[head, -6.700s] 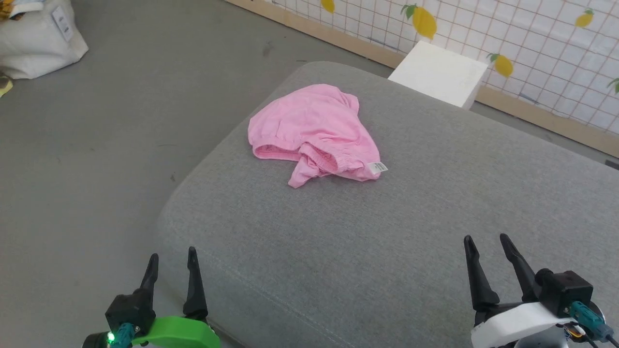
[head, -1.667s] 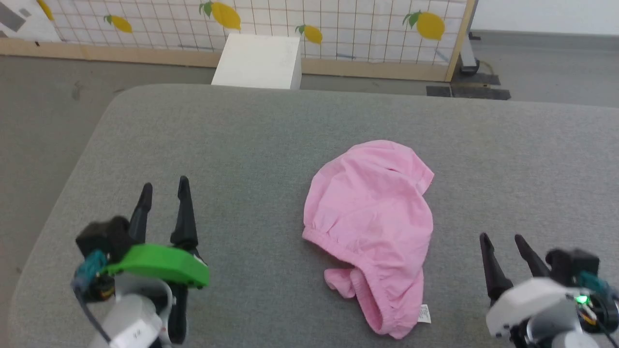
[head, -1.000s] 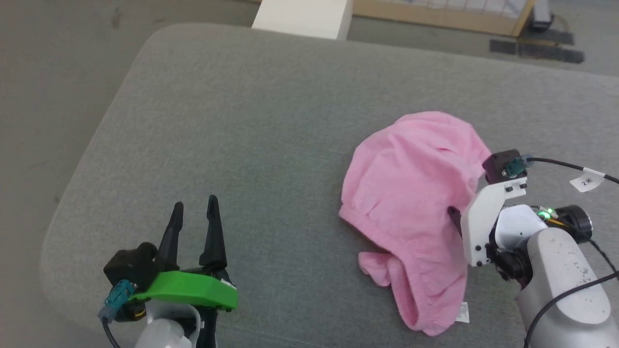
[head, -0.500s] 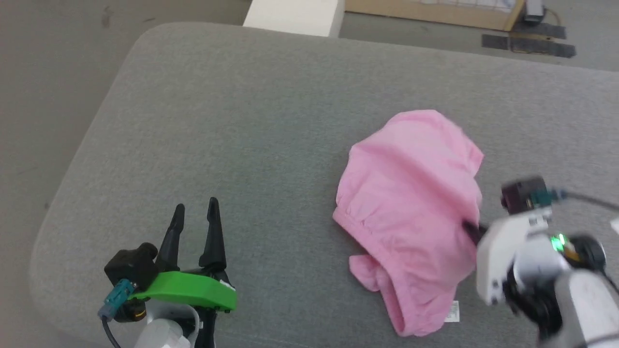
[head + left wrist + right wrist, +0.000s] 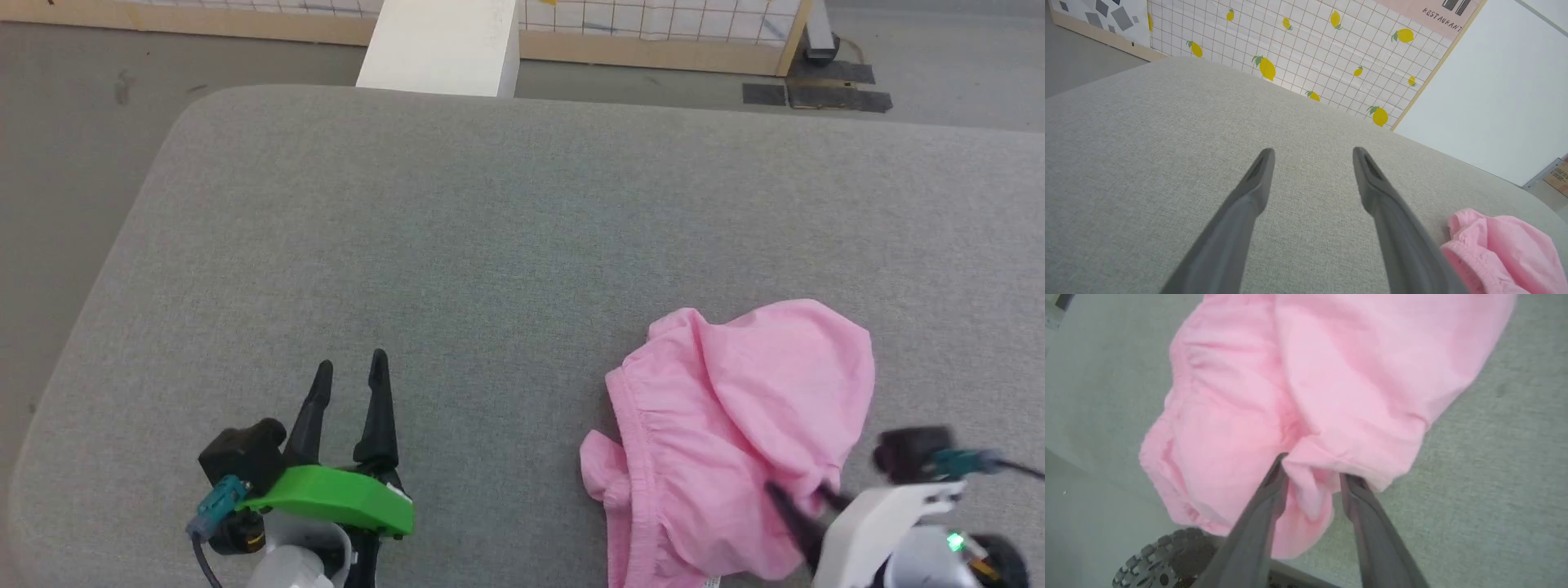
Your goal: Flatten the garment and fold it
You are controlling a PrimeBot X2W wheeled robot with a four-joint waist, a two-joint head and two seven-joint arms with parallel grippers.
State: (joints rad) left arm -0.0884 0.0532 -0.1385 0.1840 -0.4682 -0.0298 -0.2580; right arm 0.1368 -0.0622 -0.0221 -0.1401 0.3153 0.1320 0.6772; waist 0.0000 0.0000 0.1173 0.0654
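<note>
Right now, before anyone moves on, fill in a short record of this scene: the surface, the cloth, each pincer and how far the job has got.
Surface: grey cushion
Cloth: pink shorts, crumpled, at the near right of the cushion
Left pincer: open, over bare cushion, clear of the shorts
Right pincer: opening around a fold of the shorts
Job: shorts not yet flat or folded

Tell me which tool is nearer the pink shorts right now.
Right. The right tool is on the shorts, a fold of cloth between its fingers; the left tool sits apart to their left, over the cushion.
</note>
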